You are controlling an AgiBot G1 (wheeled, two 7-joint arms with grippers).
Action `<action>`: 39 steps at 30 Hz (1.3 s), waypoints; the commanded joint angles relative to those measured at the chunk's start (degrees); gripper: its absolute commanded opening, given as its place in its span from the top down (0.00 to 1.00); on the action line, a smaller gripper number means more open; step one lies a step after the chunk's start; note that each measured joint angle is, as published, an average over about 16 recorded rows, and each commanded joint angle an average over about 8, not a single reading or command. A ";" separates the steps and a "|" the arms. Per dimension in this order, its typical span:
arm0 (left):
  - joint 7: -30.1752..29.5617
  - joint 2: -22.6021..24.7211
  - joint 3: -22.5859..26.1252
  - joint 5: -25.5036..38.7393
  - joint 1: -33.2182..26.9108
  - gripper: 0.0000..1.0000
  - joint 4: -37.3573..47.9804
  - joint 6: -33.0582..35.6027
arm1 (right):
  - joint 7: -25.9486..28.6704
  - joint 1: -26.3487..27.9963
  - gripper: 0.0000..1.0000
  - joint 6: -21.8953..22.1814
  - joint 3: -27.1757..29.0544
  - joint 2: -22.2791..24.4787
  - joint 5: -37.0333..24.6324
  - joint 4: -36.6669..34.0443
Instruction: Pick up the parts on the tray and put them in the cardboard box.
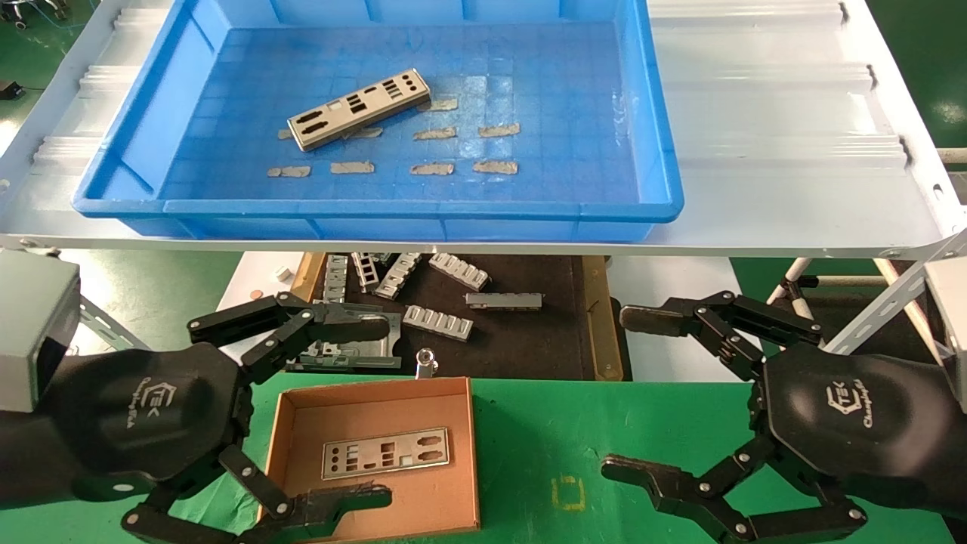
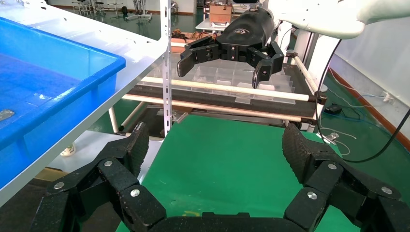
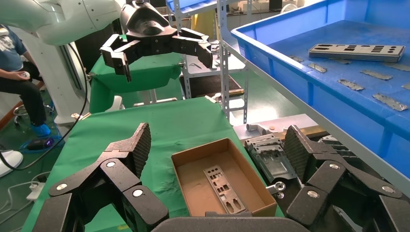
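Part [image 1: 386,452] in cardboard box [image 1: 458,423], part [image 1: 359,109] on tray [image 1: 378,205]

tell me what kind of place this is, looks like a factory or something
Probably a factory-style workcell or robot test lab. A blue tray on a metal shelf holds a punched metal plate, ribbed brackets lie on a black tray below, and a person sits nearby holding a controller.

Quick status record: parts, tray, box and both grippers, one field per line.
part on tray: one plate, lying flat, left of the floor's middle
tray: blue, on the white shelf, tape scraps on floor
cardboard box: on green mat below, one plate inside
left gripper: open, empty, over box's left edge
right gripper: open, empty, right of box
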 commanded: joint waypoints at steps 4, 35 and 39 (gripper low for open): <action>0.00 0.00 0.00 0.00 0.00 0.00 0.00 0.00 | 0.00 0.00 0.00 0.00 0.00 0.00 0.00 0.00; 0.00 0.00 0.00 -0.01 0.00 0.00 0.00 0.00 | 0.00 0.00 0.00 0.00 0.00 0.00 0.00 0.00; 0.00 0.00 0.00 -0.01 0.00 0.00 0.00 0.00 | 0.00 0.00 0.00 0.00 0.00 0.00 0.00 0.00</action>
